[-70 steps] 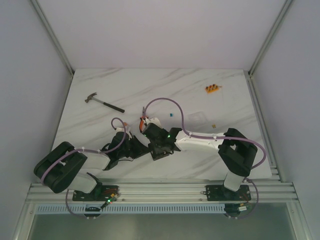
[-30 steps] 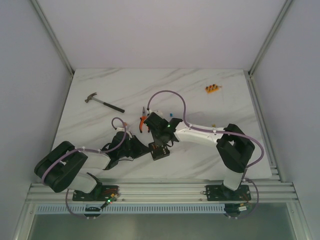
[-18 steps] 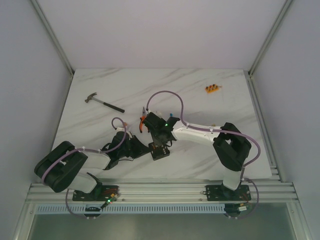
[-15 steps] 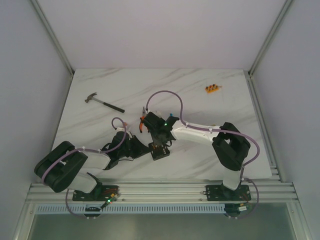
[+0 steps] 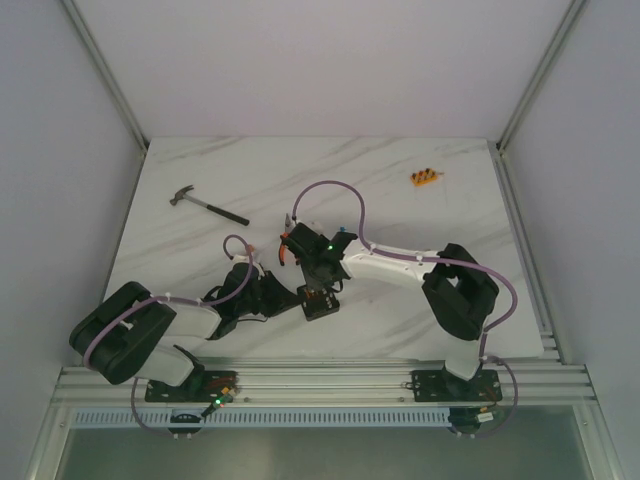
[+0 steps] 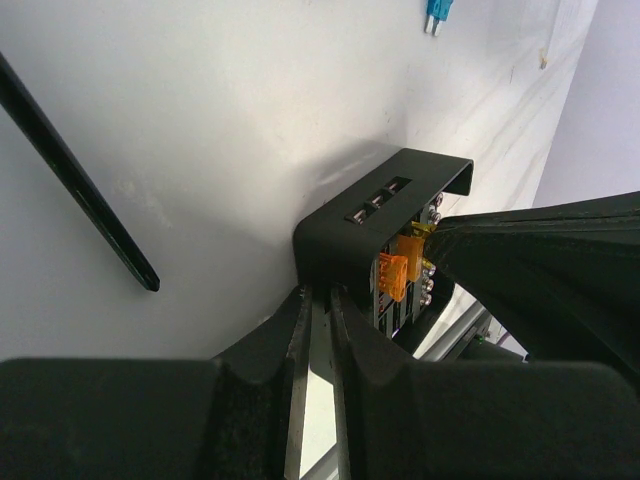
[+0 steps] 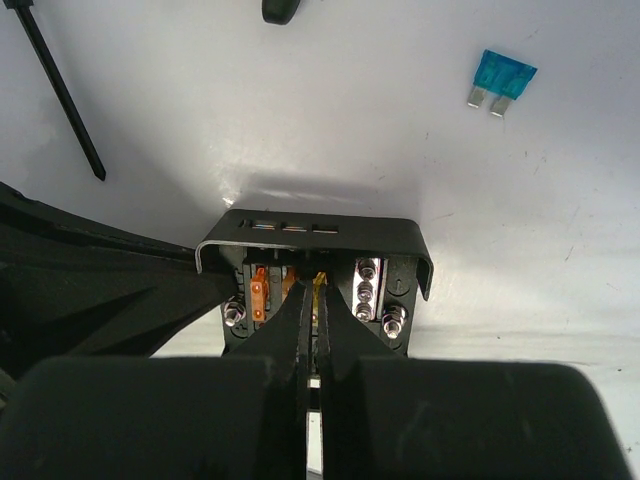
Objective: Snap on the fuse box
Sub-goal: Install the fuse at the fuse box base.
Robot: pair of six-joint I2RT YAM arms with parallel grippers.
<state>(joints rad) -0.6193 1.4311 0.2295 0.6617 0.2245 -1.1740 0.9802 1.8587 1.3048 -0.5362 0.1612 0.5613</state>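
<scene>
The fuse box [image 5: 320, 305] is a small black square box near the table's front middle. Its open top shows orange and yellow fuses and screws in the right wrist view [image 7: 395, 250]. No clear lid shows in any view. My left gripper [image 5: 297, 299] is shut on the box's left wall, with its tips [image 6: 318, 292] pinching the black edge [image 6: 340, 235]. My right gripper [image 5: 319, 284] hangs over the box. Its fingers [image 7: 315, 288] are closed together with the tips at a yellow fuse inside.
A hammer [image 5: 208, 206] lies at the back left. An orange strip of fuses [image 5: 425, 178] lies at the back right. Orange-handled pliers [image 5: 285, 247] lie just behind the box. A loose blue fuse [image 7: 500, 80] and a thin black strip [image 7: 60, 95] lie on the white marble table [image 5: 200, 160].
My right wrist has shifted and turned a little over the box. The clear lid seen earlier behind that arm no longer shows. My left arm has stayed put.
</scene>
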